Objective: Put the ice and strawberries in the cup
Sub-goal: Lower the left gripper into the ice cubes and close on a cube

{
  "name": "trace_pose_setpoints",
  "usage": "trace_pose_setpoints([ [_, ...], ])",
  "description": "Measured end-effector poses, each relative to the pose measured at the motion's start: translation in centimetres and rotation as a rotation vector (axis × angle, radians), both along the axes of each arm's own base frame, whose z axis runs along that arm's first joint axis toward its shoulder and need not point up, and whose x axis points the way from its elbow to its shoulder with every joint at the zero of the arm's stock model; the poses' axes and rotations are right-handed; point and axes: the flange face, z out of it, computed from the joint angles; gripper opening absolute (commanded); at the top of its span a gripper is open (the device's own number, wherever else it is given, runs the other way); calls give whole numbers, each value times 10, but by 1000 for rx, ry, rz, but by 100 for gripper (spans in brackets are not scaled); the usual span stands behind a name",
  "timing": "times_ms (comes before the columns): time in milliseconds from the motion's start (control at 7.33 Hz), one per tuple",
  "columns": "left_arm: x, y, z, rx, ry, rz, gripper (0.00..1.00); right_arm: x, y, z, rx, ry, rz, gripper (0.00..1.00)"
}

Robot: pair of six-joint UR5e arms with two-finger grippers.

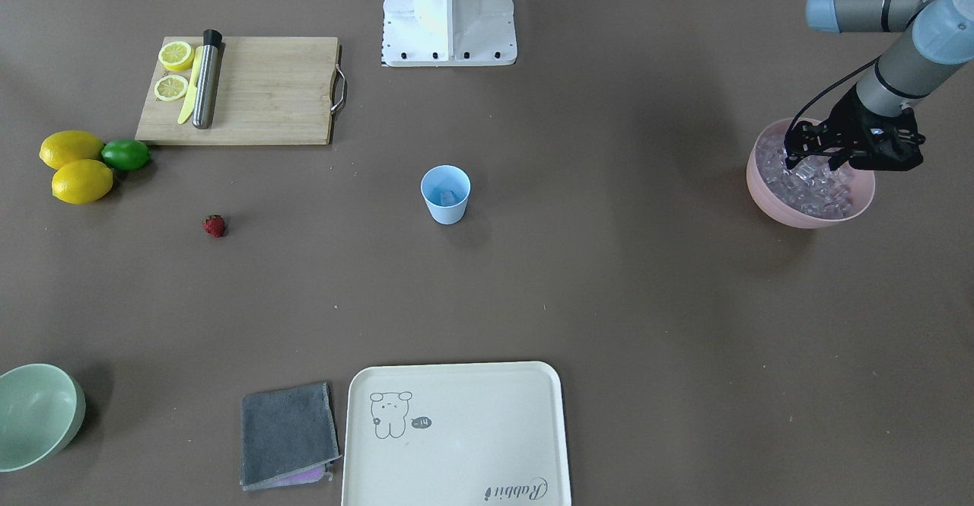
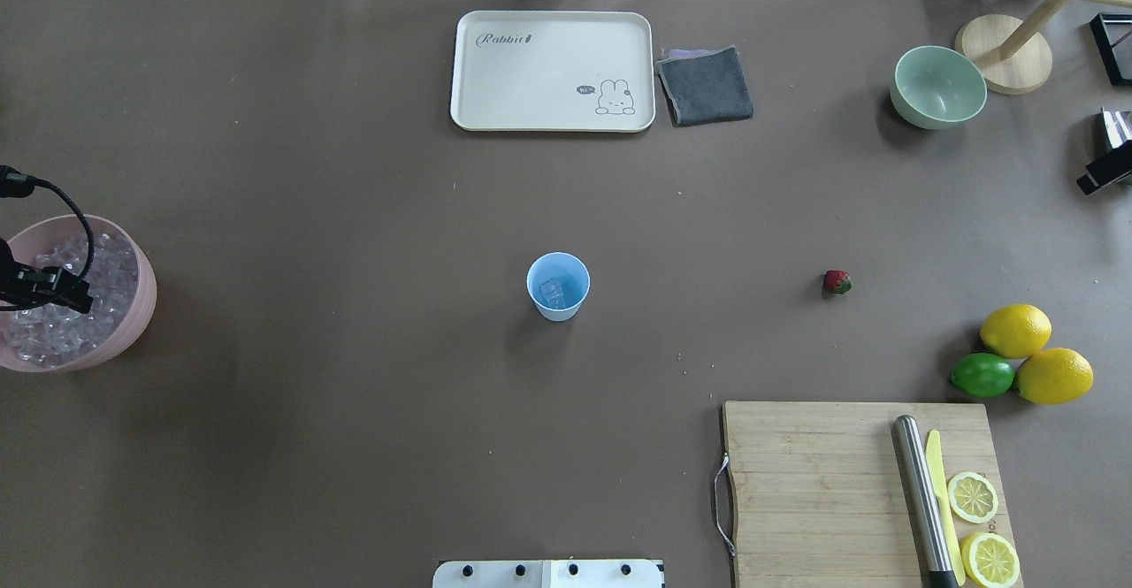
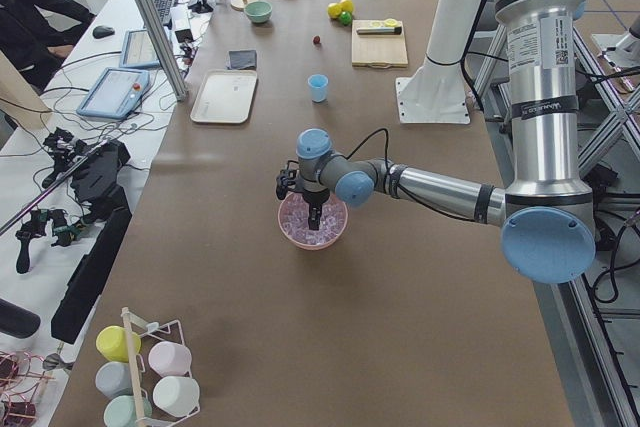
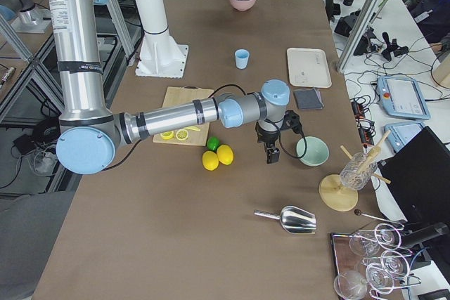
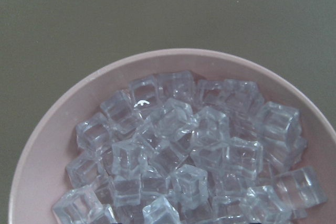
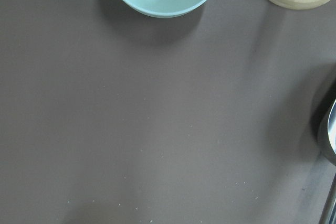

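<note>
The light-blue cup stands upright mid-table, also in the overhead view, with one ice cube inside. The red strawberry lies alone on the table, well away from the cup. A pink bowl heaped with ice cubes sits at the robot's far left. My left gripper is over that bowl, jaws apart just above the cubes. My right gripper hangs over bare table next to the pale green bowl; I cannot tell whether it is open or shut.
A wooden cutting board holds lemon halves, a yellow knife and a steel muddler. Two lemons and a lime lie beside it. A cream tray and a grey cloth sit at the far edge. A metal scoop lies past the green bowl.
</note>
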Motion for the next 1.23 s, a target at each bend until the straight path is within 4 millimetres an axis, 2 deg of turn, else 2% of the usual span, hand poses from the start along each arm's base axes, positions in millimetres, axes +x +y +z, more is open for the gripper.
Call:
trace_pose_setpoints([
  [136, 1, -1, 2, -2, -3, 2, 69, 0, 0, 0, -1, 0, 0, 100],
  [409, 3, -1, 3, -3, -5, 6, 61, 0, -1, -1, 1, 0, 1, 100],
  [818, 9, 0, 9, -11, -11, 16, 59, -1, -2, -3, 5, 0, 1, 100],
  [955, 9, 0, 11, -12, -13, 20, 56, -1, -2, -3, 5, 0, 1, 100],
  [1091, 9, 0, 12, -9, -14, 26, 43, -1, -2, -3, 5, 0, 1, 100],
  [1227, 9, 0, 12, -6, -15, 30, 19, -1, -2, -3, 5, 0, 1, 100],
])
